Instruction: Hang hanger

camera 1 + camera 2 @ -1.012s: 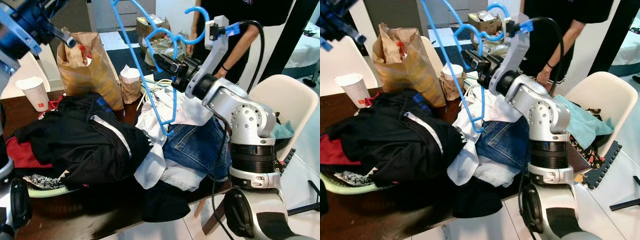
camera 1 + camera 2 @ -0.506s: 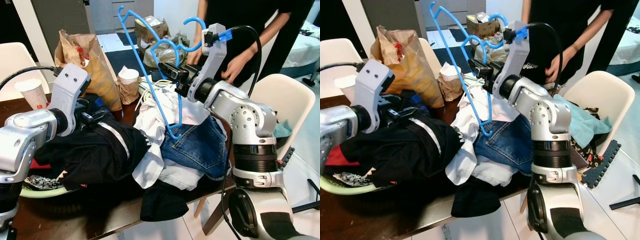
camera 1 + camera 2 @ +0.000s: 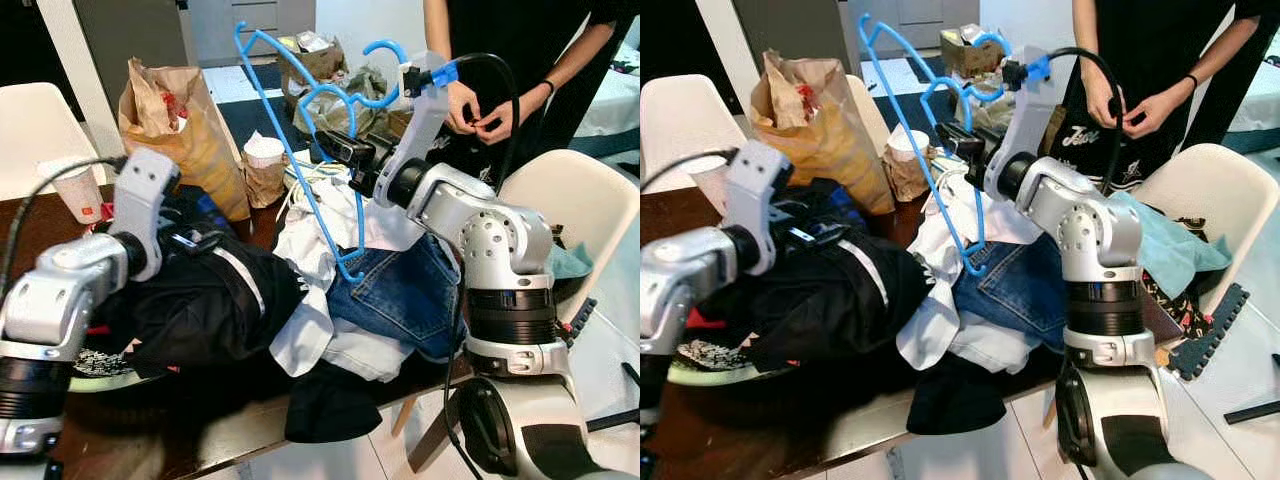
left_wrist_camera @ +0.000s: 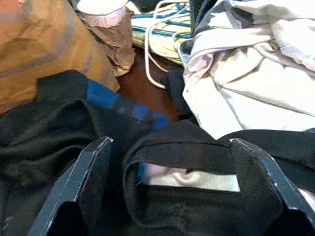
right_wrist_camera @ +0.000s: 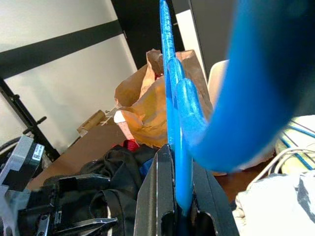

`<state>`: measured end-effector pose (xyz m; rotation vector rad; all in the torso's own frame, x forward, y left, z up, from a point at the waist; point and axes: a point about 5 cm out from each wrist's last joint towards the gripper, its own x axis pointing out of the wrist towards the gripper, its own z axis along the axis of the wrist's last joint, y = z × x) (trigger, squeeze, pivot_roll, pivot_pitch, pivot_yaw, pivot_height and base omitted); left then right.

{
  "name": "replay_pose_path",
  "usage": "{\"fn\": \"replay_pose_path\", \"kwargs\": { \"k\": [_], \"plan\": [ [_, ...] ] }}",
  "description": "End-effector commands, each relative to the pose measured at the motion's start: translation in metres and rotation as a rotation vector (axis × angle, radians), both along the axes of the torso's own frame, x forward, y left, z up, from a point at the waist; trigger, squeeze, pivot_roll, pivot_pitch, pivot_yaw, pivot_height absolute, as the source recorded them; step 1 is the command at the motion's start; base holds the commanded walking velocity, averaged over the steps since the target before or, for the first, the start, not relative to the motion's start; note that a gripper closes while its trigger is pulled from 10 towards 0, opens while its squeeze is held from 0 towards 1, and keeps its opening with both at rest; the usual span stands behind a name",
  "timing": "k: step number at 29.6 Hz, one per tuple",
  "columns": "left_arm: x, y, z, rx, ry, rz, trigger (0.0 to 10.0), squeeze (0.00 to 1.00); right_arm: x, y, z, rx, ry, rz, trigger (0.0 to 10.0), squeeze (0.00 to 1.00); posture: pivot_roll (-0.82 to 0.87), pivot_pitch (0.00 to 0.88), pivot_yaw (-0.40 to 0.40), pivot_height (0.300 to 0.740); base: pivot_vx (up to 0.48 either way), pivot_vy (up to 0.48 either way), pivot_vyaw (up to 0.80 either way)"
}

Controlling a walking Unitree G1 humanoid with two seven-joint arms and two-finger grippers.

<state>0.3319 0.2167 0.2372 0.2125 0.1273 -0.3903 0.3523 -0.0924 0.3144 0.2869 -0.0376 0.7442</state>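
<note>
My right gripper [image 3: 335, 148] holds a blue plastic hanger [image 3: 347, 270] up over the clothes pile, its hook pointing up by the wrist. In the right wrist view the gripper [image 5: 184, 209] is shut on the hanger's [image 5: 170, 73] thin bar. At the left of the pile my left gripper [image 3: 203, 240] rests low on a black garment [image 3: 200, 300]. From the left wrist, that gripper [image 4: 172, 142] is open, its fingers [image 4: 93, 169] wide apart with a fold of the black garment [image 4: 187, 147] lying between them.
Jeans [image 3: 400, 290] and a white shirt [image 3: 310, 235] lie heaped on the dark table [image 3: 200, 440]. A brown paper bag [image 3: 175, 120], a paper cup [image 3: 80, 190] and a small bag [image 3: 262, 165] stand behind. A person [image 3: 500, 90] stands beyond a white chair [image 3: 575, 200] at the right.
My left arm has come down from the upper left onto the black garment. The right gripper keeps the hanger at about the same place. The camera has shifted slightly.
</note>
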Motion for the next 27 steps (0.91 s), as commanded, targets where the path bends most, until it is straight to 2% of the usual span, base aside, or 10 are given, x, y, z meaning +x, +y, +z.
{"fn": "replay_pose_path", "kwargs": {
  "k": [1, 9, 10, 11, 12, 14, 16, 19, 27],
  "plan": [
    [0.003, -0.002, -0.003, -0.022, 0.006, -0.018, 10.0, 0.00, -0.002, -0.002, 0.003, -0.005, -0.009, -0.005, 10.0, 0.00, -0.08, 0.043, 0.008, 0.736, 0.000, 0.000, 0.00],
    [0.011, -0.004, -0.011, 0.004, 0.048, -0.018, 10.0, 0.00, -0.003, -0.008, 0.003, -0.014, -0.004, -0.030, 10.0, 0.00, -0.09, 0.053, 0.010, 0.736, 0.000, 0.000, 0.00],
    [0.011, -0.002, -0.015, 0.014, 0.077, 0.003, 6.4, 0.00, -0.003, -0.009, 0.003, -0.015, -0.003, -0.035, 10.0, 0.00, -0.09, 0.055, 0.010, 0.736, 0.000, 0.000, 0.00],
    [0.011, -0.002, -0.015, 0.014, 0.077, 0.003, 6.4, 0.00, -0.003, -0.009, 0.003, -0.015, -0.003, -0.035, 10.0, 0.00, -0.09, 0.055, 0.010, 0.736, 0.000, 0.000, 0.00],
    [0.010, 0.001, -0.020, 0.013, 0.120, 0.021, 0.0, 0.00, -0.003, -0.010, 0.003, -0.015, -0.001, -0.038, 10.0, 0.00, -0.09, 0.057, 0.008, 0.736, 0.000, 0.000, 0.00],
    [0.010, 0.001, -0.020, 0.013, 0.120, 0.021, 0.0, 0.00, -0.003, -0.010, 0.003, -0.015, -0.001, -0.038, 10.0, 0.00, -0.09, 0.057, 0.008, 0.736, 0.000, 0.000, 0.00],
    [0.007, 0.005, -0.028, 0.014, 0.190, 0.034, 0.0, 0.00, -0.001, -0.011, 0.004, -0.016, 0.001, -0.047, 10.0, 0.00, -0.09, 0.059, 0.005, 0.736, 0.000, 0.000, 0.00],
    [0.005, 0.006, -0.030, 0.010, 0.217, 0.036, 0.0, 0.00, 0.000, -0.012, 0.004, -0.015, 0.002, -0.051, 10.0, 0.00, -0.09, 0.058, 0.005, 0.736, 0.000, 0.000, 0.00],
    [0.007, 0.012, -0.013, 0.050, 0.169, 0.063, 0.0, 0.00, 0.001, -0.011, 0.004, -0.006, 0.005, -0.058, 10.0, 0.00, -0.08, 0.051, 0.009, 0.736, 0.000, 0.000, 0.00]
  ]
}}
